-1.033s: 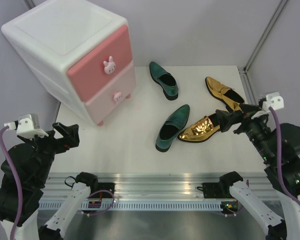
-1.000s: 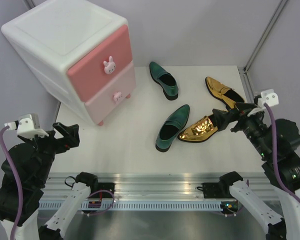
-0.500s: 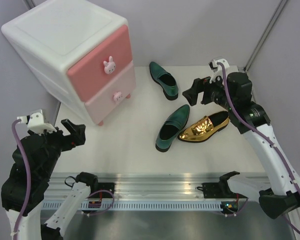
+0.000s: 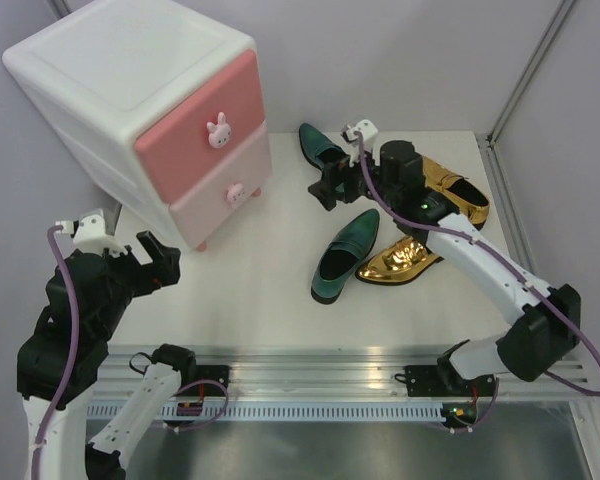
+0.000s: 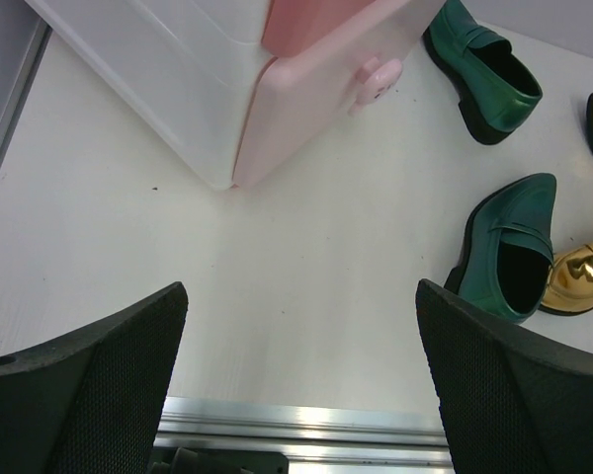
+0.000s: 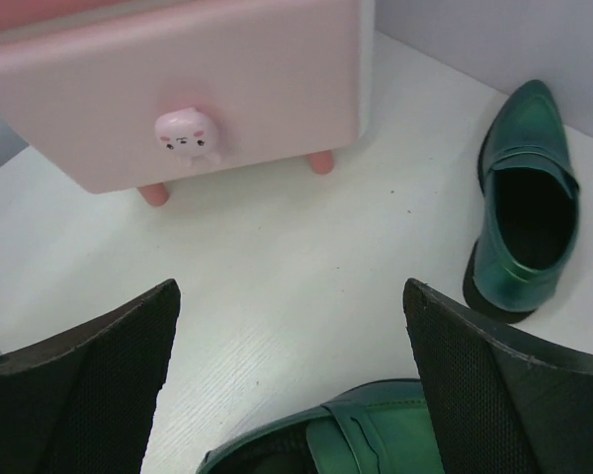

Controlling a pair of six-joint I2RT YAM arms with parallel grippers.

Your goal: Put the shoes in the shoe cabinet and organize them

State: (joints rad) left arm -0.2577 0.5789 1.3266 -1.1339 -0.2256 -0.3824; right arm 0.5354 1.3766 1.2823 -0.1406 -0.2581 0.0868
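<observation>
Four shoes (image 4: 332,272) on the white table (image 4: 260,290) in the overhead view, all outside the shoe cabinet (image 4: 130,90). Locate the cabinet at upper left, upright, both drawers closed: upper drawer front (image 4: 195,110) deeper pink, lower drawer front (image 4: 215,200) pale pink, one bunny knob (image 4: 218,131) on each. Find the far green loafer (image 4: 315,145) at upper centre, partly hidden by the right gripper (image 4: 322,192). Find the near green loafer (image 4: 352,245) at centre, with the toe of the near gold loafer (image 4: 395,262) against its side. Find the far gold loafer (image 4: 450,180) right of centre, partly behind the right arm. Note the right gripper released, jaws spread wide, grasping nothing, pointing left toward the lower drawer front and apart from it. Note the left gripper (image 4: 152,262) at lower left, likewise released and empty, well apart from every shoe.

Left wrist view: two dark fingers (image 5: 89,385) at the lower corners, spread wide, bare table between. Cabinet corner at upper left with the pale pink front and its knob. One green loafer at upper right, the other at the right edge beside a gold toe.

Right wrist view: fingers at the lower corners, wide apart, nothing clamped. Lower drawer front across the top, with knob and two pink feet (image 6: 321,161). One green loafer at right, toe toward the top; the other at bottom centre, cut by the frame edge.
</observation>
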